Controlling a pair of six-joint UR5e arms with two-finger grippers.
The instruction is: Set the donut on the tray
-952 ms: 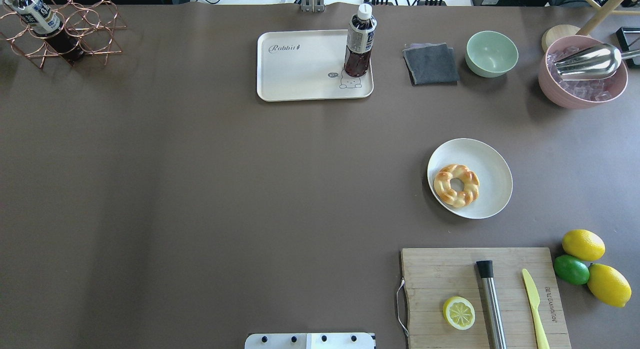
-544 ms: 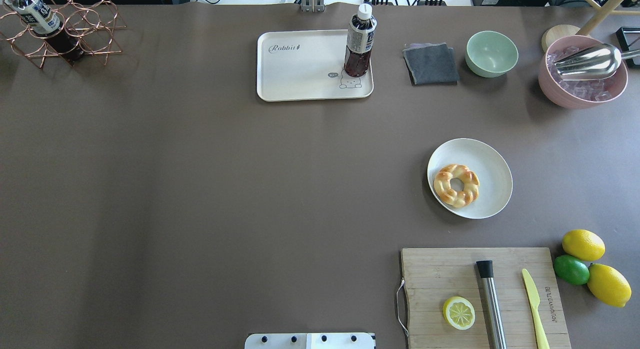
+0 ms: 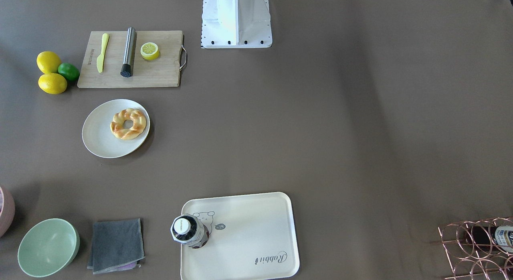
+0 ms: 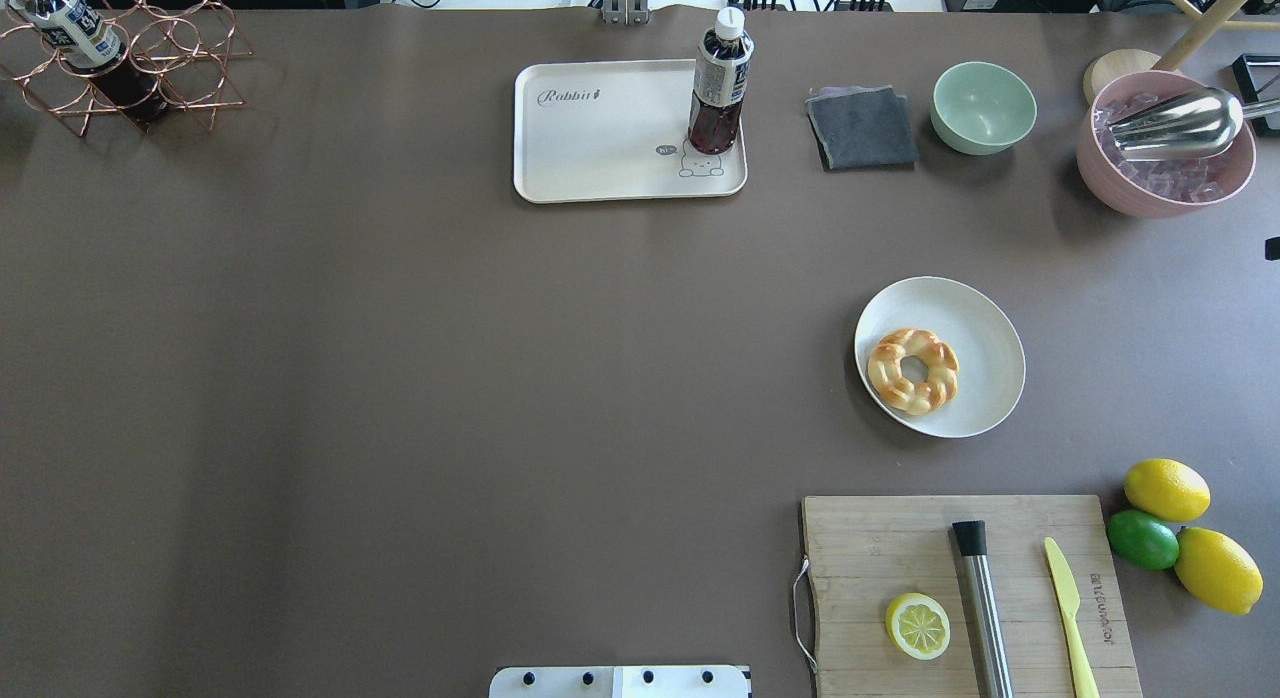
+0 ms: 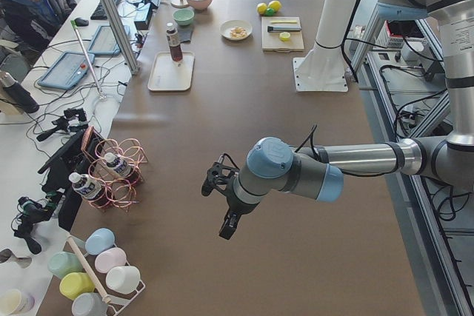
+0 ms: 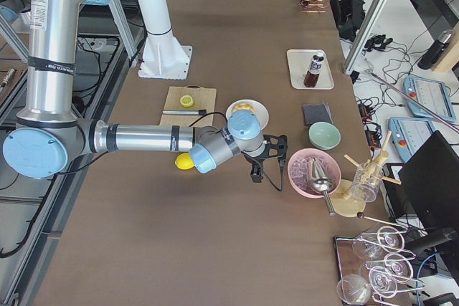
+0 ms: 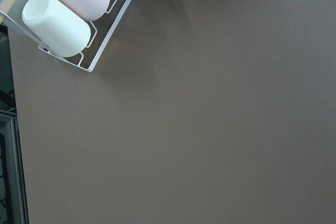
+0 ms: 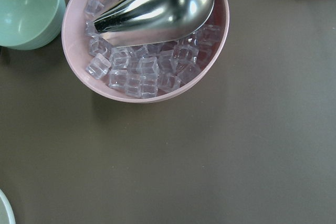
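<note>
On the round plate point(image 4: 985, 323), toward the robot's right, the donut point(image 4: 912, 370) lies flat, well apart from the tray point(image 4: 600, 138), where a bottle point(image 4: 718, 88) stands upright. Left gripper point(image 5: 226, 227) and right gripper point(image 6: 267, 177) hang over the table; their fingers are wide open.

The overhead camera looks down from behind the robot point(image 3: 236, 19) and the front-facing one from across the table point(image 4: 400, 378), so both show the tray point(image 4: 600, 138) and plate point(image 4: 985, 323), mirrored. The side cameras look along the table from afar. The wrist cameras hang close over it, the right above the pink bowl point(image 8: 152, 97).
</note>
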